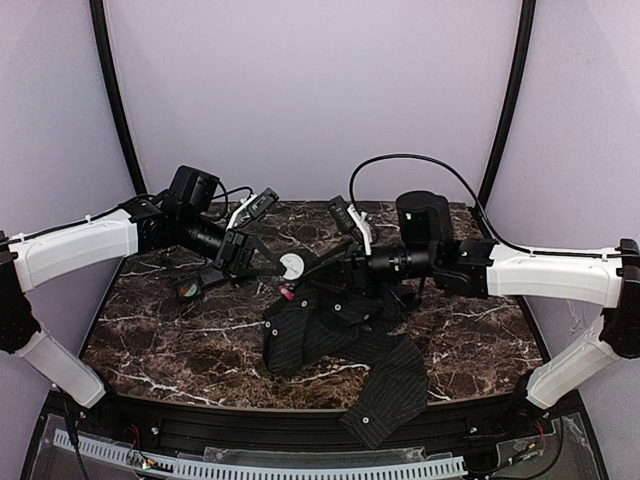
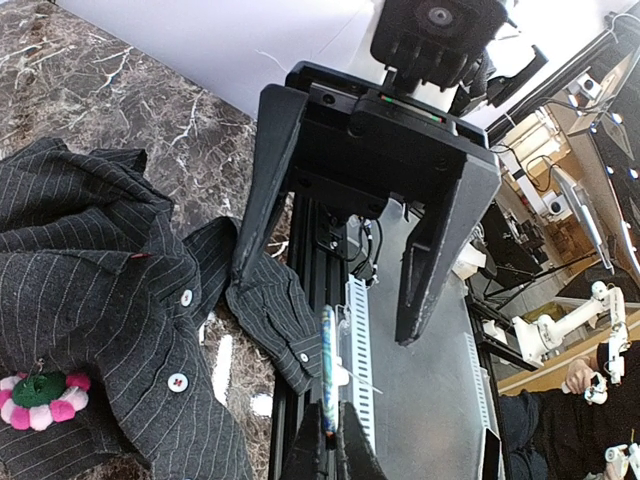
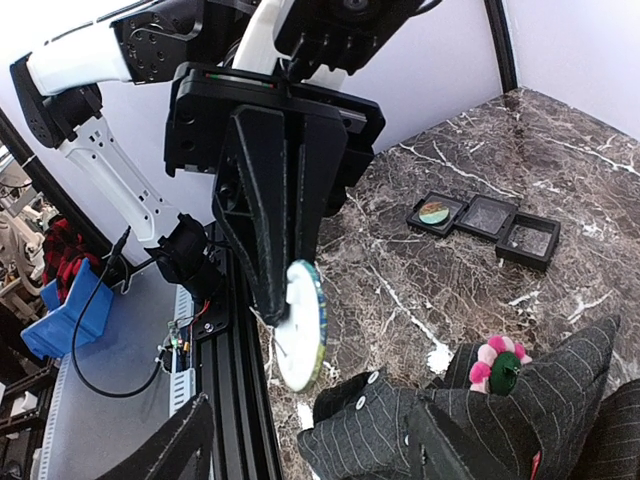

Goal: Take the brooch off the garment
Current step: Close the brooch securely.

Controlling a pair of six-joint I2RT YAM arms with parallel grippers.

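The flower brooch [image 1: 287,293], pink petals round a green centre, sits pinned on the black pinstriped shirt [image 1: 330,330]. It also shows in the left wrist view [image 2: 40,398] and the right wrist view [image 3: 497,365]. My left gripper [image 1: 272,265] is shut on a round disc pin [image 2: 328,365] with a white back [image 3: 300,325], held in the air just left of the shirt. My right gripper [image 3: 310,430] is open, its fingers over the shirt's upper edge [image 3: 520,430], facing the left gripper [image 2: 345,440].
Three small black square trays [image 3: 487,215] stand in a row on the marble table [image 1: 180,330] at the left. One holds a coloured round disc [image 3: 433,212]. A shirt sleeve [image 1: 385,400] hangs over the table's near edge.
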